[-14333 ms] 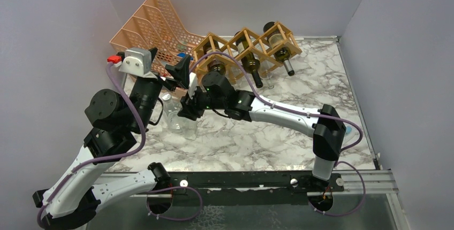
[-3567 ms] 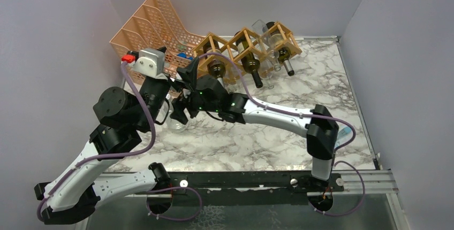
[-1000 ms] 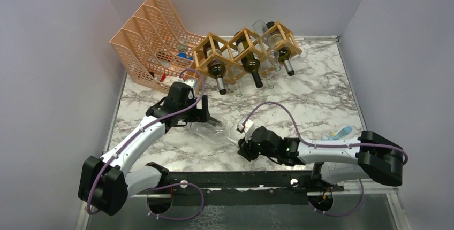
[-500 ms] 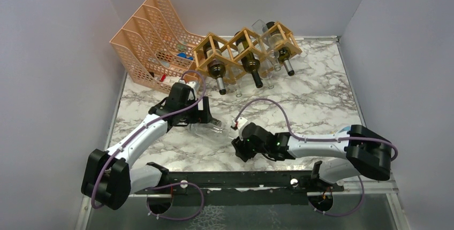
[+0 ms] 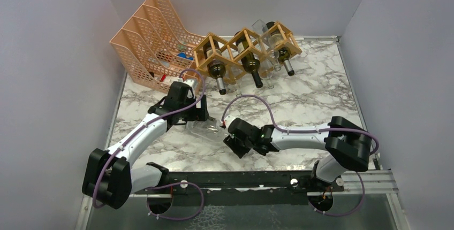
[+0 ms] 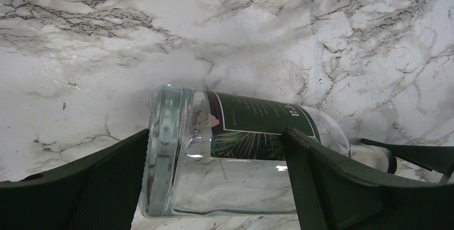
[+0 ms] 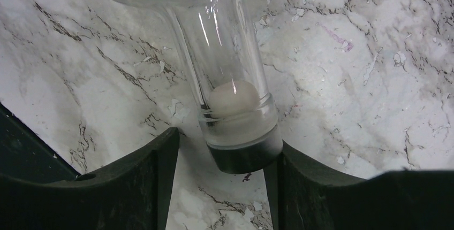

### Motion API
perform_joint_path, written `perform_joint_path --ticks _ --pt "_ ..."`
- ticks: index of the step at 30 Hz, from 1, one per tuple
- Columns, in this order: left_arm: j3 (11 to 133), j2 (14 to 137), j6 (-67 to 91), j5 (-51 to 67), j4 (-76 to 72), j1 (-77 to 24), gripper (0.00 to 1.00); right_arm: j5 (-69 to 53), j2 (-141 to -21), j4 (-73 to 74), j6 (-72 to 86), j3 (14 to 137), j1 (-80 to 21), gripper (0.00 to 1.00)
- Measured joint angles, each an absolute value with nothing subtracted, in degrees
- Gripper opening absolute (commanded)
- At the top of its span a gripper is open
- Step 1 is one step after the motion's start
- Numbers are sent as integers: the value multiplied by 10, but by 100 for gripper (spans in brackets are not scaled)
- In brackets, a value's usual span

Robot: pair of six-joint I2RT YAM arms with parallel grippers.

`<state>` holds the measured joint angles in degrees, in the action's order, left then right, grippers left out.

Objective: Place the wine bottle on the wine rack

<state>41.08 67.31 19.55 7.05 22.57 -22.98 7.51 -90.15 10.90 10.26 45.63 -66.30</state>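
Currently the wine bottle (image 5: pixel 209 129), clear glass, lies on its side on the marble table (image 5: pixel 316 96), toward the front edge and well apart from the wine rack (image 5: pixel 243 41) at the back, so it is not on the rack. Its base points toward the left arm and its neck toward the right arm. On the left gripper (image 6: pixel 215 133) the jaws are spread wide, astride the bottle's body. In the left wrist view one finger (image 6: pixel 80 187) sits just beside the base rim and the other crosses in front of the dark green label (image 6: pixel 257 119); cannot tell whether either pad presses on the glass. On the right gripper (image 7: pixel 227 139) the jaws stand apart, not clamped, one on either side of the neck end. The dark cap (image 7: pixel 243 155) sits between them, close against the finger at the picture's right, with a strip of bare marble between it and the other. A pale stopper (image 7: pixel 233 96) shows inside the neck above the cap. The rack has three diamond cells in a row, each holding a dark bottle (image 5: pixel 251 70) with its neck toward the arms. A peach perforated organizer (image 5: pixel 152 32) stands just left of the rack; cannot tell whether they touch. Both arms reach low over the table, at the bottle from opposite sides.
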Motion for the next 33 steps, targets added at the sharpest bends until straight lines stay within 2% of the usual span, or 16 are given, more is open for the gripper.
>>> perform_joint_path --ticks 17,22,33 --pt "411 673 192 69 227 -234 93 128 -886 114 120 479 -662 84" --pt "411 673 192 69 227 -234 93 138 -882 111 110 486 -657 83" --pt "411 675 193 70 226 -234 88 57 -923 65 44 515 -654 71"
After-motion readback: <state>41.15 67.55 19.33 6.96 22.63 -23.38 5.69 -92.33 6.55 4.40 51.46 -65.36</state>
